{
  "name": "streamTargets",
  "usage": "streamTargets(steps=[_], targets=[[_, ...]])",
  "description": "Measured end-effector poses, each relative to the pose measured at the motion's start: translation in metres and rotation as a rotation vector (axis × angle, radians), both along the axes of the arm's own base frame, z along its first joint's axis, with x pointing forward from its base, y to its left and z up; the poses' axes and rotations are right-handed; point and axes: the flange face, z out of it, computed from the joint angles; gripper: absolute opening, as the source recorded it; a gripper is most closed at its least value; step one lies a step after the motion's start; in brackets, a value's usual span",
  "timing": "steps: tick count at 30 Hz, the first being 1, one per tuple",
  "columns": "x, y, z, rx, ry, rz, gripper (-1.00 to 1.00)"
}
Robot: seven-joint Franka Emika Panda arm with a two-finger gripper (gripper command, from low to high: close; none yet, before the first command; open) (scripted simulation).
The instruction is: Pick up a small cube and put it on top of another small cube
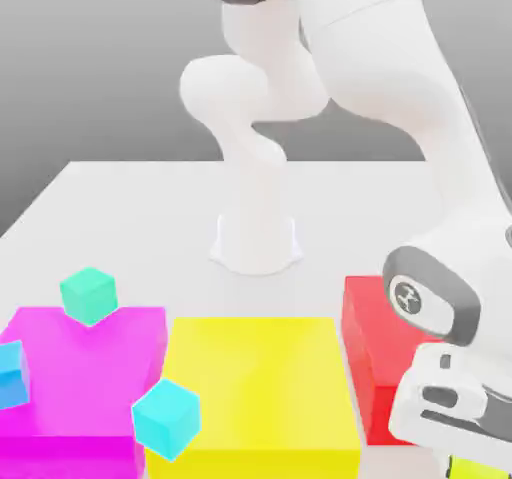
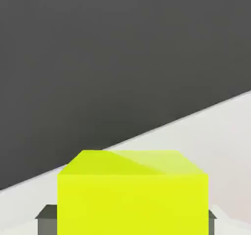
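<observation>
Clamped by hand (image 2: 130,221) on lime cube (image 2: 132,199). Probably to carry toward exterior view's nine o'clock, to nearest cyan cube (image 1: 167,419).

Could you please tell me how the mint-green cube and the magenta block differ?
The mint-green cube is much smaller than the magenta block. The cube is compact and chunky, whereas the block is broad and flat. The cube is mint green; the block is magenta. Both are plain, single-coloured solids.

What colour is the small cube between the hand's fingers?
Lime, a yellow-green; the small cube shows best in the hand view.
</observation>
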Motion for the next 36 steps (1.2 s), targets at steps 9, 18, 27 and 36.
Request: streamTargets(steps=[9,18,27,36], targets=[[0.013,-0.075,0.085,-0.056,0.005,-0.133,-1.0],[-0.022,-0.274,0.141,-0.141,0.022,-0.543,-1.0],[-0.126,-0.42,0.203,-0.07,-0.004,-0.981,-1.0],[-0.225,-0.474,0.184,0.003,-0.002,-1.271,-1.0]])
